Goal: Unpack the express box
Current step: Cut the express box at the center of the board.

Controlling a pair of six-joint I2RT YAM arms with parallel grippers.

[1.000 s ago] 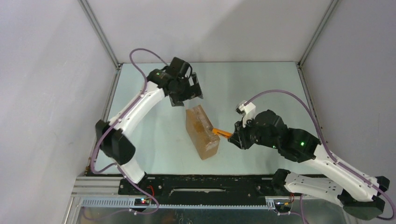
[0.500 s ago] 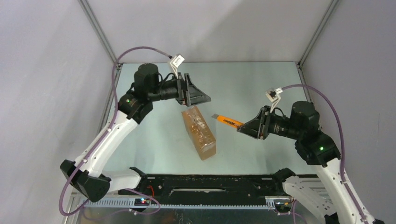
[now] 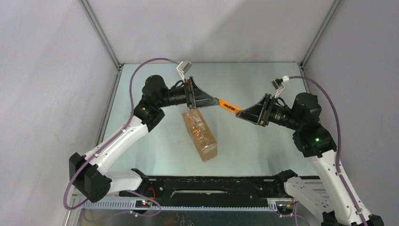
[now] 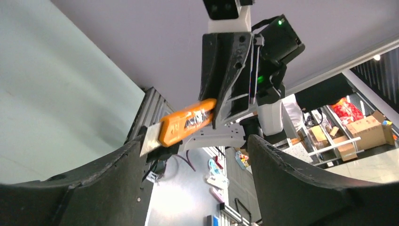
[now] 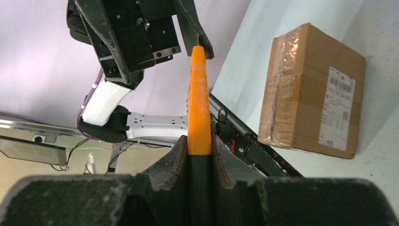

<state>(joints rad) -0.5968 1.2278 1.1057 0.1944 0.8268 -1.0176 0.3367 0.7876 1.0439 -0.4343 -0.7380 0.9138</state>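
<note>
The express box (image 3: 200,134), brown cardboard with taped seams, lies on the table below and between both grippers; the right wrist view shows its white label (image 5: 336,108). My right gripper (image 3: 242,114) is shut on the black end of an orange utility knife (image 3: 229,106), which it holds in the air pointing left. In the right wrist view the knife (image 5: 199,103) stands squeezed between the fingers (image 5: 181,155). My left gripper (image 3: 209,100) faces it, open. In the left wrist view the knife's blade tip (image 4: 151,140) reaches the left finger's tip (image 4: 127,157).
Grey enclosure walls with metal corner posts (image 3: 101,35) close in the table on three sides. A black rail (image 3: 207,186) carrying the arm bases runs along the near edge. The box takes up the middle of the pale green table (image 3: 263,155).
The right gripper lifted the knife up and toward the left gripper. The left gripper swung right to meet the blade tip, and its jaws narrowed somewhat. The box stayed put.
</note>
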